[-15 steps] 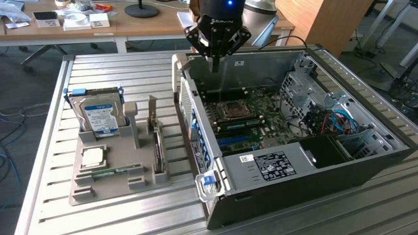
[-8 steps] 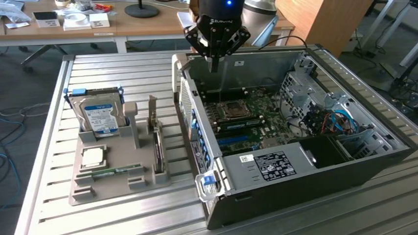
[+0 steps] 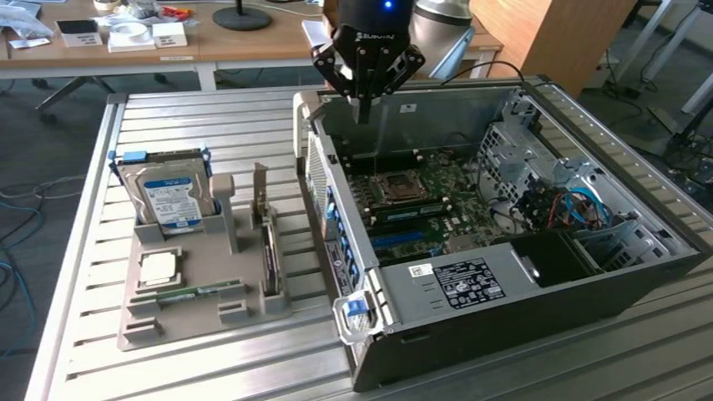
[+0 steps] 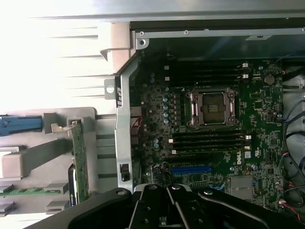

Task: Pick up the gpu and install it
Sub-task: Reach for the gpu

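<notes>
Over the case [image 3: 502,326], hand [image 3: 363,113] clenched, empty. On the tray [image 3: 189,322] beside it, gpu [image 3: 269,242] upright, untouched. Pickup and install both left.

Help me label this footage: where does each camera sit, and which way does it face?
Exterior view: raised, off the arm, looking down at the open computer case and parts tray; the shut gripper hangs over the case.
Wrist view: on the wrist, facing down onto the motherboard; the gripper shows too.
Shared: CPU socket, gpu standing in the tray.
</notes>
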{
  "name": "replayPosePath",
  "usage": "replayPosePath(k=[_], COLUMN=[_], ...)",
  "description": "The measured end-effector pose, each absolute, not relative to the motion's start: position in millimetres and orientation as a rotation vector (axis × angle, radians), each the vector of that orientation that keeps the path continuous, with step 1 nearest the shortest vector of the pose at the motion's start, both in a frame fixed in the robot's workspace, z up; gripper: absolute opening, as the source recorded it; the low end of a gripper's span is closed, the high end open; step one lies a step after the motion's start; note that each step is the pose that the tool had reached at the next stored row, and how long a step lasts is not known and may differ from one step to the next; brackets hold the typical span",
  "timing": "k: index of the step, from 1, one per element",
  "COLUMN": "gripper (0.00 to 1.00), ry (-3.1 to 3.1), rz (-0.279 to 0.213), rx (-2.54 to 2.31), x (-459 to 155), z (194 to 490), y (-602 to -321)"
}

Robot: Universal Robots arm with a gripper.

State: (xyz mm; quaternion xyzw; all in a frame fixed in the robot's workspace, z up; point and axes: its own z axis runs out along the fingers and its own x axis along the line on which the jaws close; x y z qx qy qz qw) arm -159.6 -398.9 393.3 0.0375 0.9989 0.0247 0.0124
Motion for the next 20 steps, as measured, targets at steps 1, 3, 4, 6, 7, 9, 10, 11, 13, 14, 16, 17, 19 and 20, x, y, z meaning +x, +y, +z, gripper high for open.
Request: replayPosePath(k=[1,3,4,6,7,9,10,11,13,14,16,17,19,20], gripper=[0.11,0.11,0.11,0.11,0.11,0.11,0.11,0.11,0.11,0.11,0.11,0.11,0.11,0.11], ry=[3.114,3.114,3.114,3.114,3.114,3.114,3.114,3.114,3.114,3.114,3.114,3.114,3.114,3.114], rz=[0.077,0.077,0.077,0.077,0.077,0.077,0.077,0.077,0.077,0.077,0.077,0.077,0.077,0.077], rx=[0.117,0.117,0.117,0.117,0.117,0.117,0.117,0.117,0.117,0.117,0.117,0.117,0.117,0.117], x=[-160,-161,-162,-164,-164,-166,-167,-168,-170,-172,-174,-175,-177,-178], z=[393,393,393,393,393,393,393,393,393,393,393,393,393,393], y=[-399,-399,-399,-399,-399,-399,-399,-399,-399,-399,-399,-399,-399,-399])
